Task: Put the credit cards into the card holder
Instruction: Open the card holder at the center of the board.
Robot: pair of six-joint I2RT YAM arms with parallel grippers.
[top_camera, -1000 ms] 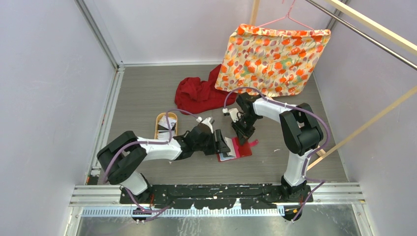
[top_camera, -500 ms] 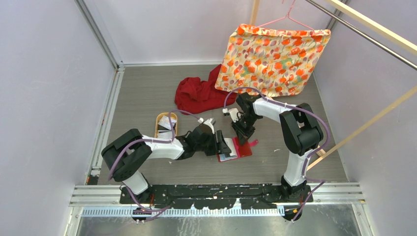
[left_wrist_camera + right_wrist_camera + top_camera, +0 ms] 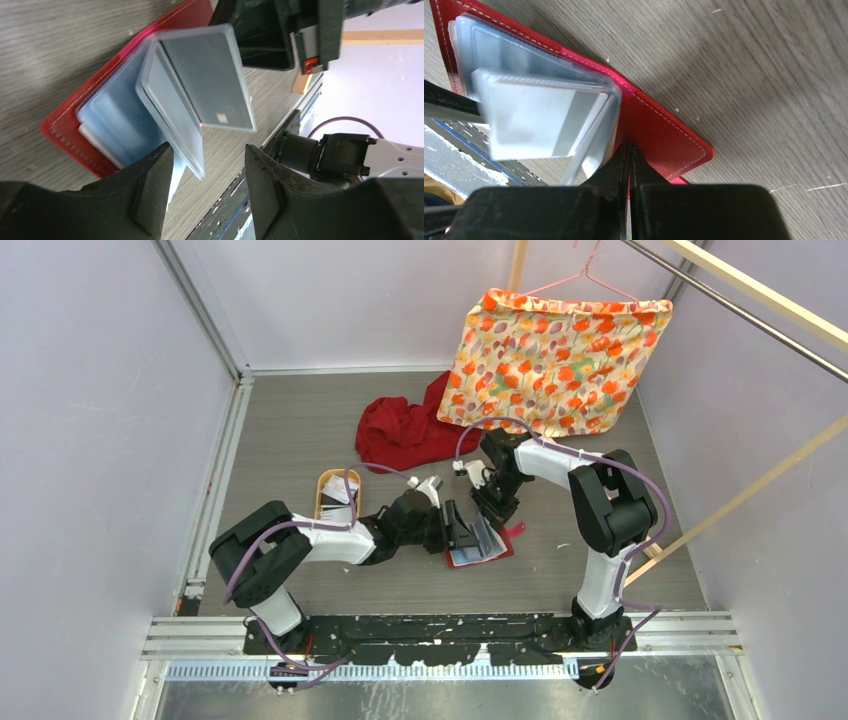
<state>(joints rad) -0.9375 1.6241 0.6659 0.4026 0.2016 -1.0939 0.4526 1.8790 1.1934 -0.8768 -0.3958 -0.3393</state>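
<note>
1. Red leather-like card holder lies open on the table, between the two grippers.
2. From its spine, more than one clear sleeve fans upward. The uppermost leaf stands tilted, and a dark card shows inside it.
3. State of the left gripper: fingers spread, nothing pinched. The lower edge of the raised leaf reaches into the gap between them.
4. State of the right gripper: fingers pressed together, tips resting on the red cover beside the spine. Whether they nip the cover edge cannot be told.
5. Loose credit cards lie in the tan tray, well to the left of the holder.
6. Handling, as a judgement:
   - Each card is likely light, stiff, thin and slick. Lying flat, it offers little to grip.
   - Take a card across its two long edges, or tip it against the tray wall first.
   - The sleeves look soft and floppy and will probably fold away unless the cover is pinned down.
   - Feed a card in corner first, with little force.
</note>
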